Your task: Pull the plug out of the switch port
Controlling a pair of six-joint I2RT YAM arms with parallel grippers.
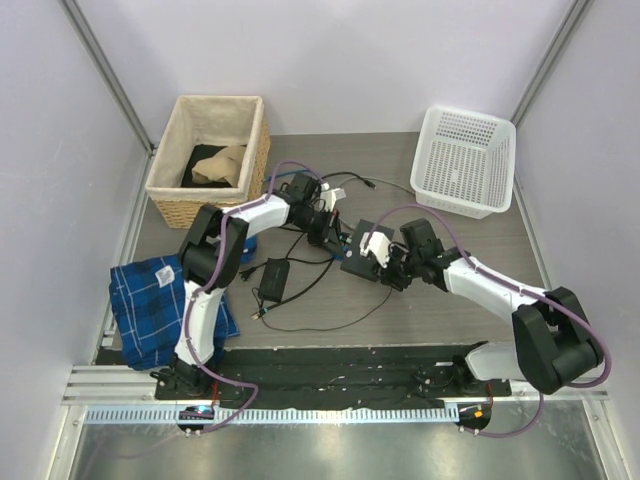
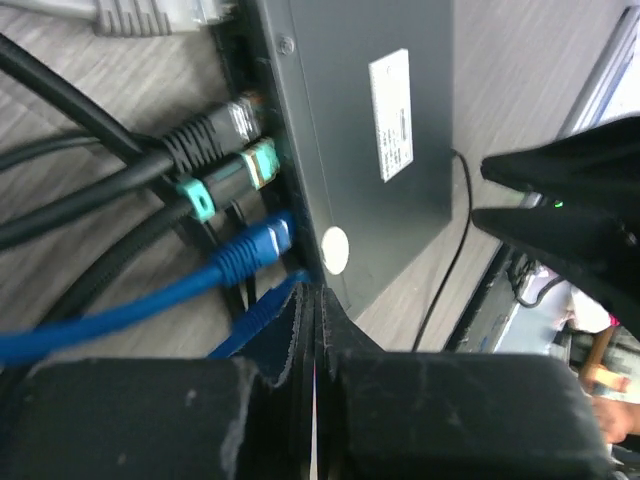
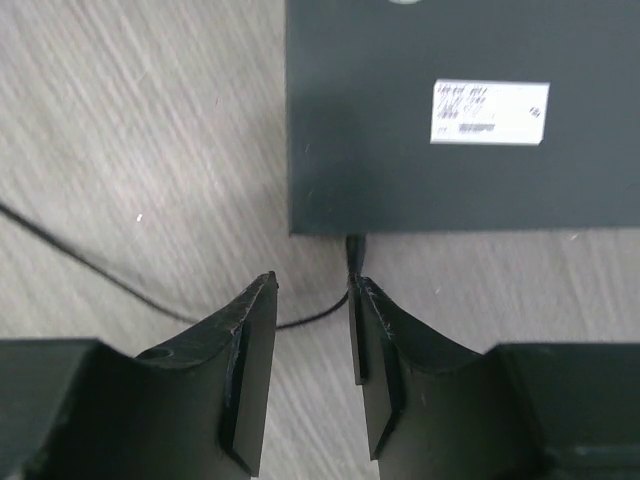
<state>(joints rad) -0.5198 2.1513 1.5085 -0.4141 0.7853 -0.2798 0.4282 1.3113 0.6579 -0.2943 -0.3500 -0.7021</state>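
Observation:
The switch port point(image 2: 370, 140) is a flat black box with a white label; it also shows in the top view point(image 1: 360, 262) and the right wrist view point(image 3: 440, 120). A black plug point(image 2: 215, 130), a green plug point(image 2: 240, 170) and a blue plug point(image 2: 255, 245) sit in its side sockets. A second blue plug point(image 2: 262, 312) lies just left of my left gripper point(image 2: 312, 295), which is shut with nothing seen between the jaws. My right gripper point(image 3: 312, 285) is open at the box's other side, its right fingertip beside a small black power plug point(image 3: 353, 250).
A wicker basket point(image 1: 207, 160) stands back left and a white plastic basket point(image 1: 463, 160) back right. A blue checked cloth point(image 1: 160, 300) lies at the left. A small black adapter brick point(image 1: 273, 278) and loose cables lie left of the switch. A grey plug point(image 2: 160, 15) lies unplugged.

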